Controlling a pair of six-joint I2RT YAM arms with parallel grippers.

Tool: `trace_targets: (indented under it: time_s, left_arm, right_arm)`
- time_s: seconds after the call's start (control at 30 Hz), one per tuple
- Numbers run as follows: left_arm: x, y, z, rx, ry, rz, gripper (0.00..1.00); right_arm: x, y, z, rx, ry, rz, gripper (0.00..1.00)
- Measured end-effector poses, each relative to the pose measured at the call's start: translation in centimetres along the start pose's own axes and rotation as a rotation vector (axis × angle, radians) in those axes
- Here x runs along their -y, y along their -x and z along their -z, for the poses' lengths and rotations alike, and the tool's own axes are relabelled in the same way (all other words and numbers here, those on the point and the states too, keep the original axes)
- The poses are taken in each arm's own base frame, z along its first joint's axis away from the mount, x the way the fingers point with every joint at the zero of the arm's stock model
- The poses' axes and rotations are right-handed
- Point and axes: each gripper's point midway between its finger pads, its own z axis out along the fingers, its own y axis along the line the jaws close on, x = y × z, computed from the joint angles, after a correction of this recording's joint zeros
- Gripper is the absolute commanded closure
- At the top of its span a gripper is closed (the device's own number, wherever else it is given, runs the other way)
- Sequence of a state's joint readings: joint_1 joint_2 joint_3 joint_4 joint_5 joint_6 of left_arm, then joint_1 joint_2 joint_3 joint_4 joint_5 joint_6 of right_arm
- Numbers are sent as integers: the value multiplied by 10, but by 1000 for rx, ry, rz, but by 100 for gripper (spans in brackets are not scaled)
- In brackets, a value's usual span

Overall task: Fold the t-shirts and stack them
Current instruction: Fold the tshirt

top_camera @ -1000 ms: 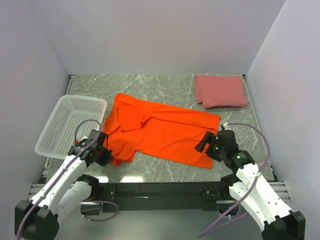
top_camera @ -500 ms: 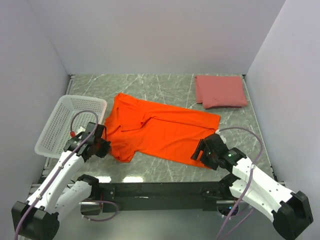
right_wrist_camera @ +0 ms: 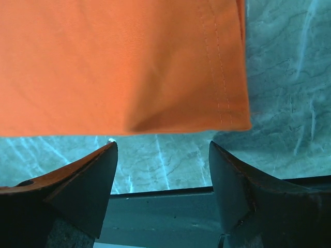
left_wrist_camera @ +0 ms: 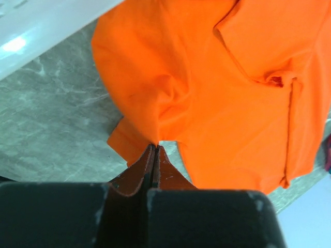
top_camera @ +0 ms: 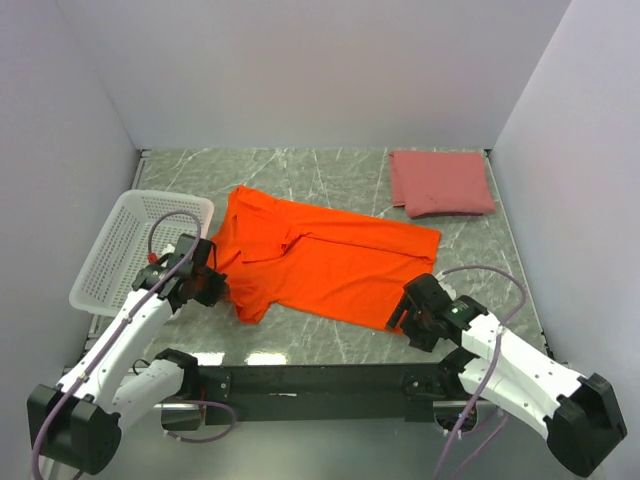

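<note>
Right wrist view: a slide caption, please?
Open right hand just short of a hemmed corner of the orange shirt on the table.

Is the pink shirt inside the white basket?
No, the folded pink t-shirt lies flat at the far right, well apart from the white basket on the left.

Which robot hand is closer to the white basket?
Left. The left gripper sits just beside the basket, pinching the orange t-shirt; the right gripper is far across, at the shirt's other end.
</note>
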State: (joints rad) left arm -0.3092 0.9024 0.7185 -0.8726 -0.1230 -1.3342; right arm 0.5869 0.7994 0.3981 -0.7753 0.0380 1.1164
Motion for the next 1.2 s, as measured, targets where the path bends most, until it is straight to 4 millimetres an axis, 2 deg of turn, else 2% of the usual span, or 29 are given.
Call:
trace_targets:
  time_s: [0.17,0.23,0.3,0.33,0.4,0.43,0.57,0.77,0.97,1.2]
  left_arm:
    - [1,-3,-6,-19,19,-17,99]
    - [5,-2,-5,-15,4,-15,99]
    - [11,0,-4,-10,-16,-13,99]
    - [14,1,-3,-8,-23,-11,99]
    - [20,3,-1,-3,-38,-10,99]
    - [23,4,0,0,-44,-9,99]
    - [37,11,4,15,-60,-5,99]
    - [57,17,5,28,-97,3,99]
    - [83,30,-2,47,-122,13,99]
    - [140,64,-5,102,-199,21,99]
  right_arm:
    - [-1,-1,-8,-23,-42,0,25]
    - [-4,2,-10,-18,-47,0,34]
    - [-8,7,-12,-6,-47,-5,37]
    - [-8,10,-13,-1,-47,-11,49]
    - [-9,17,-15,18,-48,-21,63]
    - [-8,22,-17,28,-55,-25,77]
    - [-2,33,-20,49,-75,-22,98]
    - [-11,43,-12,54,-67,35,100]
    - [-30,73,-3,76,-46,54,100]
    - [-44,117,4,83,-47,46,100]
